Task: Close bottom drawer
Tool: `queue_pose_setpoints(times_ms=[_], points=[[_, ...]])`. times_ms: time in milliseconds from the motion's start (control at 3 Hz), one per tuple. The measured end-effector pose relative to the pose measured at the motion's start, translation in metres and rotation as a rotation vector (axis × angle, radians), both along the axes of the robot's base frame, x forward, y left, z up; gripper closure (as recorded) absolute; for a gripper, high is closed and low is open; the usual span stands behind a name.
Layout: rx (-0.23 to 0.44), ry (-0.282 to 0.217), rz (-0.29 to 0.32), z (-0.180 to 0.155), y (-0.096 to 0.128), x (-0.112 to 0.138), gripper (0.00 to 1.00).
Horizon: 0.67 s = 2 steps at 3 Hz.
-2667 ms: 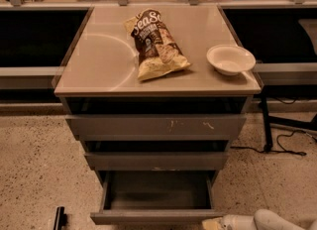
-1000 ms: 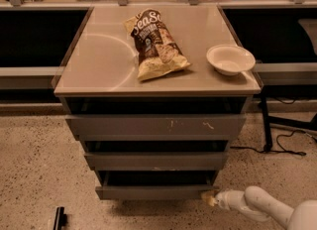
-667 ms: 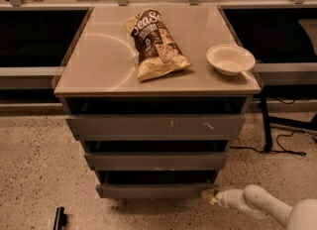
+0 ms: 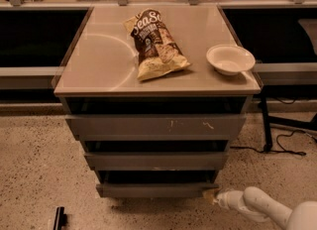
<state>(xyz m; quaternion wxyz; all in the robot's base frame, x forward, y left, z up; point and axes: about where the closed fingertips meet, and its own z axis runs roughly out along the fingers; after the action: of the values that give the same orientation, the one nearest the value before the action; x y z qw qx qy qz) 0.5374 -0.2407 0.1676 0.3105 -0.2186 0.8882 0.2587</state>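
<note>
In the one camera view, a grey cabinet (image 4: pixel 74 120) stands on a speckled floor (image 4: pixel 34 164), and its three drawers sit one under the other. The bottom drawer (image 4: pixel 156 190) is the narrowest, right down near the floor. Its plain flat front runs from side to side across the picture, with a thin dark strip of its inside showing just above it. It looks almost shut, though it sticks out a little, much like the middle drawer (image 4: pixel 156 160) and the scratched top drawer (image 4: pixel 156 126) above it. The robot's white arm (image 4: pixel 257 204) comes in low from the bottom right corner, and the hand (image 4: pixel 212 195) is at the right end of the bottom drawer's front, touching it or just beside it. The hand is pressed together. So the drawer lies to the picture's left of the hand and goes back into the cabinet — away from the camera. That is likely the way any last push must go, and a push on one end only could make the drawer go in crooked. Up on the worktop (image 4: pixel 99 70) lie a bag of chips (image 4: pixel 156 43) and a white bowl (image 4: pixel 230 59), well apart from the hand.
</note>
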Motion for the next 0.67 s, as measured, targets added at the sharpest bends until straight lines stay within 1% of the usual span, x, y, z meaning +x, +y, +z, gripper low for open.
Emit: queue_pose_setpoints(times_ms=[333,667], points=[[-0.033,-0.028,-0.033,0.003,-0.003,0.015,1.00],[-0.052,-0.058,-0.051,0.010,-0.006,0.032,1.00]])
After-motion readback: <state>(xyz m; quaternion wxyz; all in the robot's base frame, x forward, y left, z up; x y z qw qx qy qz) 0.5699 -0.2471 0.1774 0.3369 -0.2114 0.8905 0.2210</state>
